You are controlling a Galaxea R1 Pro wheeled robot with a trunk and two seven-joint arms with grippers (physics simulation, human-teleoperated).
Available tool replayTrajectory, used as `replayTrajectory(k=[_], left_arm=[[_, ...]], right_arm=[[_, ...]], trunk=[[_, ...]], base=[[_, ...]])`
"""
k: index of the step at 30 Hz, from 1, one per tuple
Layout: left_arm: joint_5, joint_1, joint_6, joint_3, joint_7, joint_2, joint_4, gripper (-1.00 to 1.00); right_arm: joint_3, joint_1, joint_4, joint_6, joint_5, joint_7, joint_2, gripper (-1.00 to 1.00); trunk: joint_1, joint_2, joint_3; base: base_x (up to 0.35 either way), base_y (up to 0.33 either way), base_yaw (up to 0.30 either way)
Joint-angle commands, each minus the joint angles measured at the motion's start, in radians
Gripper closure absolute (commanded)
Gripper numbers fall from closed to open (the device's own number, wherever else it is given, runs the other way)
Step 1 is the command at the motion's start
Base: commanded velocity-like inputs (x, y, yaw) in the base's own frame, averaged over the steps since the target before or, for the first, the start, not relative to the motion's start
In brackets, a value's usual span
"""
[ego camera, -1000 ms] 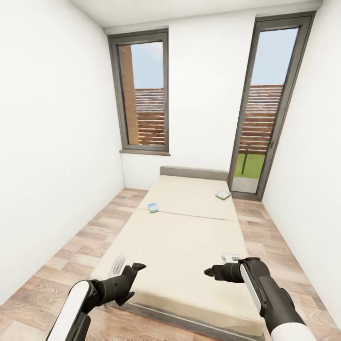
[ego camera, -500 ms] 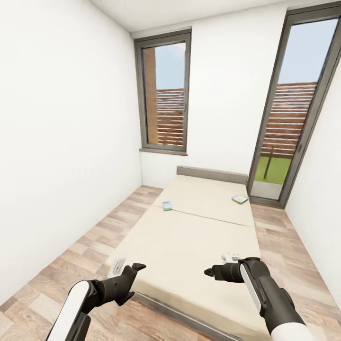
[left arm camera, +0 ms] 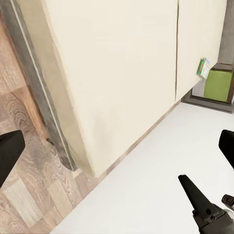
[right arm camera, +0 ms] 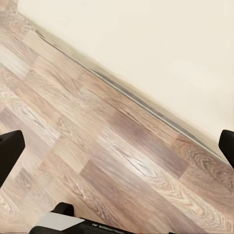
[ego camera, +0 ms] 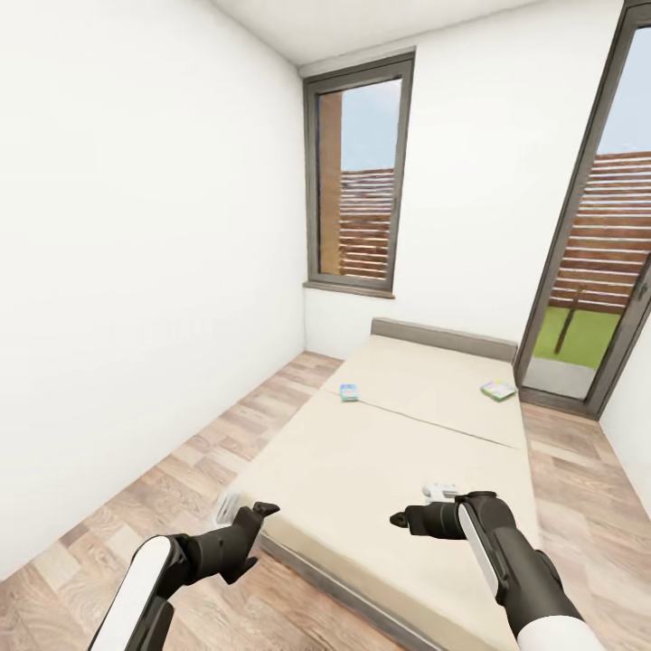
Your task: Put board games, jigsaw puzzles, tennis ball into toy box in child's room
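Observation:
The bed (ego camera: 389, 452) with its plain beige mattress lies ahead of me in the child's room. Two board games rest on its far half: a small blue one (ego camera: 349, 391) near the left edge and a green-edged one (ego camera: 498, 390) near the right edge, also caught in the left wrist view (left arm camera: 203, 68). My left gripper (ego camera: 244, 512) hangs open over the bed's near left corner, holding nothing. My right gripper (ego camera: 419, 506) is open and empty above the near end of the mattress. The table, toy box, jigsaw puzzles and tennis ball are out of view.
A white wall (ego camera: 136, 298) runs along the left, with a strip of wood-plank floor (ego camera: 181, 488) between it and the bed. A tall window (ego camera: 357, 181) and a glazed door (ego camera: 597, 271) stand in the far wall. Floor also runs right of the bed (ego camera: 588, 506).
The whole picture has shifted to the right, so the camera has turned left. Both arms hold the same pose, and the two boxes lie where they were on the bed.

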Motion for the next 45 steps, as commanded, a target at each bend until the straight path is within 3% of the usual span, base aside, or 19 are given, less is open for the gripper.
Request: replayTrajectory(k=[1, 19, 45], left_arm=[[0.010, -0.001, 0.003, 0.002, 0.010, -0.001, -0.001, -1.00], [0.010, -0.001, 0.003, 0.001, 0.010, -0.001, -0.001, -1.00], [0.009, -0.001, 0.003, 0.001, 0.012, -0.001, 0.002, -1.00]], right_arm=[[-0.001, 0.000, -0.001, 0.004, 0.001, 0.004, 0.000, -1.00], [-0.001, 0.000, -0.001, 0.004, 0.001, 0.004, 0.000, -1.00], [-0.001, 0.000, -0.001, 0.010, 0.001, 0.005, 0.000, -1.00]], trunk=[[0.000, -0.001, 0.000], [0.000, -0.001, 0.000], [0.000, -0.001, 0.000]], base=[[-0.073, -0.221, 0.290], [-0.094, -0.275, 0.252], [-0.148, -0.294, 0.018]])
